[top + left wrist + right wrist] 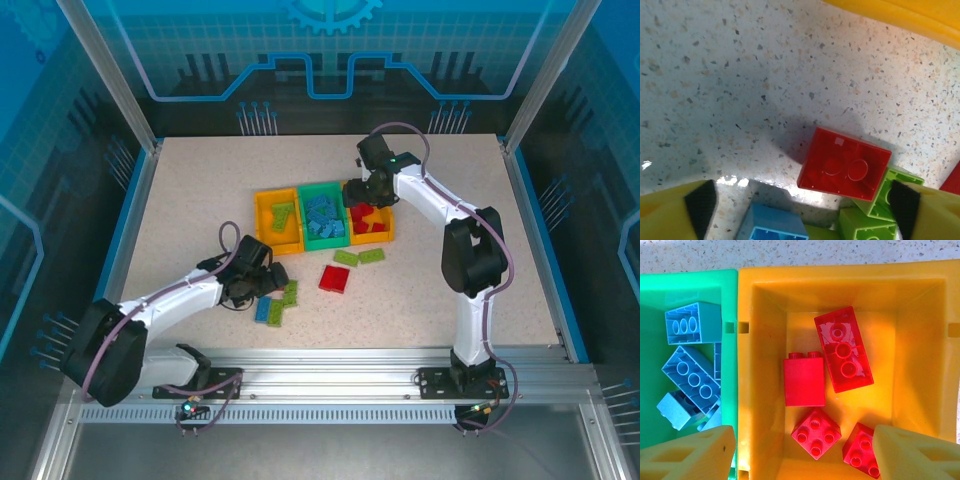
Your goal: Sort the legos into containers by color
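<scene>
The left end effector (pixel 802 206) stood wide open over a red brick (pixel 845 165) on the table (pixel 740 75), seemingly to pick it. Rightward, the containers (pixel 322 186) held sorted legos (pixel 690 375); the right end effector (pixel 807 455) hung open and empty above the reds (pixel 842 350).

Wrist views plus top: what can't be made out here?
- Left wrist: blue brick cut by bottom edge; green bricks partly behind a finger.
- Right wrist: bottom-right red brick partly behind a finger.
- Top external: left gripper covers bricks beneath; right gripper covers part of the orange bin.
</scene>
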{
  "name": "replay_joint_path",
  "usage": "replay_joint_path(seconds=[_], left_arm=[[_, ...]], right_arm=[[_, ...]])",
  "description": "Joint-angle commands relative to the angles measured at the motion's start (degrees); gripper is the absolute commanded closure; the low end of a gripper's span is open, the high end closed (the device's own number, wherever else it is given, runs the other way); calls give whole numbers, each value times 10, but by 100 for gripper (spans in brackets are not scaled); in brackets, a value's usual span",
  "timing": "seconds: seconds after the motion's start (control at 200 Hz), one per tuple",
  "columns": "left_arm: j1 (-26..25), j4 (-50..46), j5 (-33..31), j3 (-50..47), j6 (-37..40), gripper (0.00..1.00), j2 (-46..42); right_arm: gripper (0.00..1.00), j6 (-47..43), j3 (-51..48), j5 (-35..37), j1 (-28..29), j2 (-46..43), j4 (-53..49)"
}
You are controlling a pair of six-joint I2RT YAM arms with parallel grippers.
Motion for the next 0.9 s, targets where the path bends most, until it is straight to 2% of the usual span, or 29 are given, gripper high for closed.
replay_joint_path(seconds=[0.0, 0.325, 0.895], left_arm=[[-2, -12, 15, 11, -60, 1, -28], [-2, 31, 31, 13, -129, 1, 3], [-10, 42, 46, 56, -165, 3, 70]], right_arm=[[26, -1, -8, -8, 5, -13, -8], [26, -6, -22, -13, 4, -19, 4], [25, -2, -73, -34, -25, -50, 33]])
